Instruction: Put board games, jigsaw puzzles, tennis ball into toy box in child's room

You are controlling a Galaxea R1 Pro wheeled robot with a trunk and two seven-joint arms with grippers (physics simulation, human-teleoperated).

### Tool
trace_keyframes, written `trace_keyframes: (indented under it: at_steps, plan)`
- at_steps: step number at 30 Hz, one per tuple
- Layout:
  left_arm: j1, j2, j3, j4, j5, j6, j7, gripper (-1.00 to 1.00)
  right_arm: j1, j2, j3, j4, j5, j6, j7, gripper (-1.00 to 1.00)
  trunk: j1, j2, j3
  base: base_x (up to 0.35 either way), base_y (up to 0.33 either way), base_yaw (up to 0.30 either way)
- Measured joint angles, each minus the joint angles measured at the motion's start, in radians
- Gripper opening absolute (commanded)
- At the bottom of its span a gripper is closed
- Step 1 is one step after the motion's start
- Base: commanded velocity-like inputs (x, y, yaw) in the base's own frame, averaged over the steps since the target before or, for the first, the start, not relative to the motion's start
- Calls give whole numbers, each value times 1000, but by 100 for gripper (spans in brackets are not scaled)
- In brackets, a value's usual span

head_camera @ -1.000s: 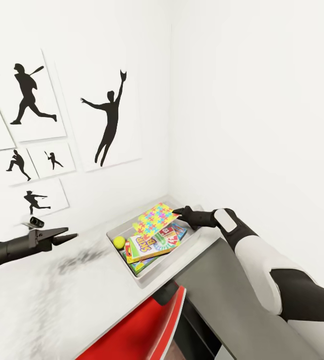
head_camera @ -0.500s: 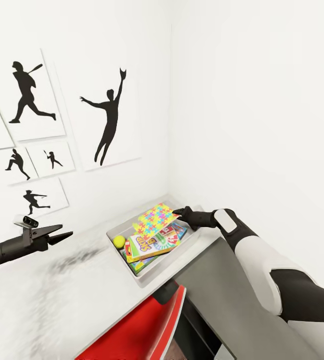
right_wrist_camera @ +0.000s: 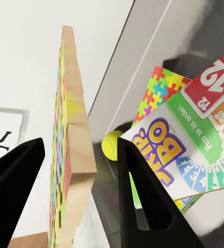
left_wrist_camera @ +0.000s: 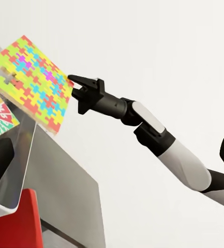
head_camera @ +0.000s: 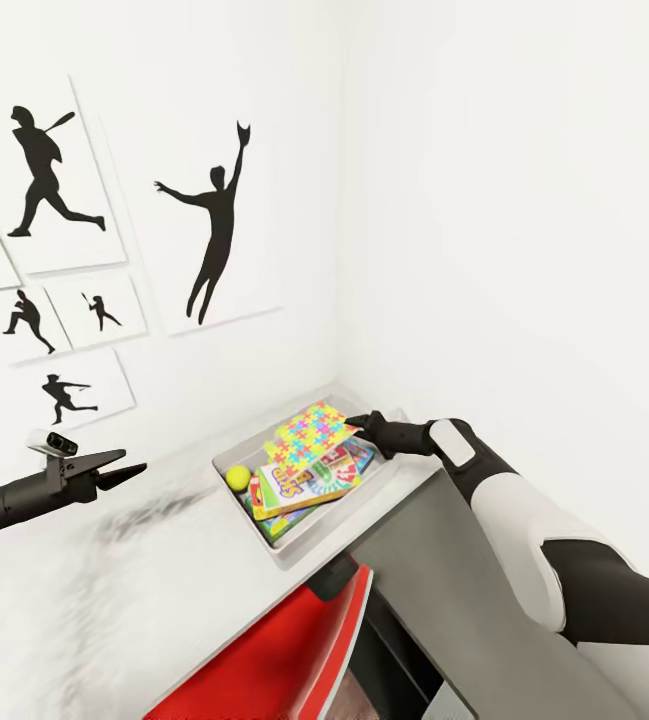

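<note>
Finishing the last drop: our right gripper (head_camera: 364, 422) sits at the corner of the jigsaw puzzle (head_camera: 311, 433), which leans tilted over the far side of the toy box (head_camera: 309, 546) on the table (head_camera: 144, 590). In the right wrist view the fingers are apart with the puzzle edge between them, not clamped, as far as we can tell. To do this well we back straight off so the sheet settles inside the walls, not onto the rim. Left gripper (head_camera: 124, 470) hovers away from the toy box, fingers wide apart, empty. Inside the toy box: tennis ball (head_camera: 236, 477), second puzzle, Skip-Bo box (head_camera: 304, 484). Readable: "BO", "12", "Fun is in order!".
</note>
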Motion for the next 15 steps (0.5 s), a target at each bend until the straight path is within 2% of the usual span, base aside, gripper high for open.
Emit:
trace_keyframes:
  at_steps: [15]
  plan:
    - [1, 1, 1, 0, -1, -1, 0, 100, 2, -1, 0, -1, 3, -15, 28, -100, 0, 0, -18, 0, 0, 0]
